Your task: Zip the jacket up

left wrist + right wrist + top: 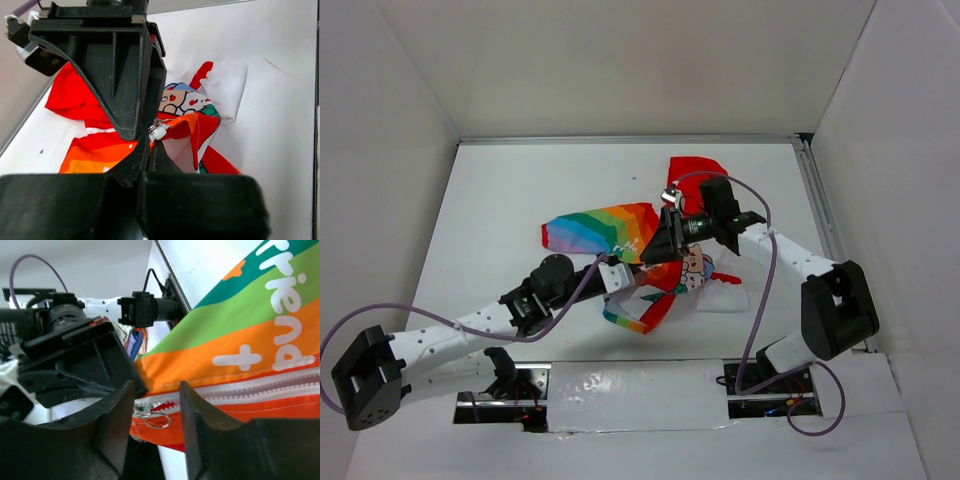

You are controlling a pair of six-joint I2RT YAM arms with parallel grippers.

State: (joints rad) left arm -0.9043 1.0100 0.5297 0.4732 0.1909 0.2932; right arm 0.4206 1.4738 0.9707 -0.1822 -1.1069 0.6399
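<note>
My L gripper (150,143) is clamped on the jacket (608,228) hem by the zip pull (156,421), R gripper (156,401) fingers a narrow gap apart astride that pull, jacket bunched mid-table (510,200) btwn both arms.

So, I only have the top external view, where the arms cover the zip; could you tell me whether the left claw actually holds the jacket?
Observer: Yes, the left wrist view shows the left claw shut on the edge of the jacket, beside the silver zip slider.
Operator: Thank you; and the right claw?
Observer: The right claw is open, with the ring pull lying between its fingers, ungripped.
Operator: Is any zip closed yet?
Observer: Beside that ring, the zip teeth under the orange stripe look still apart.
</note>
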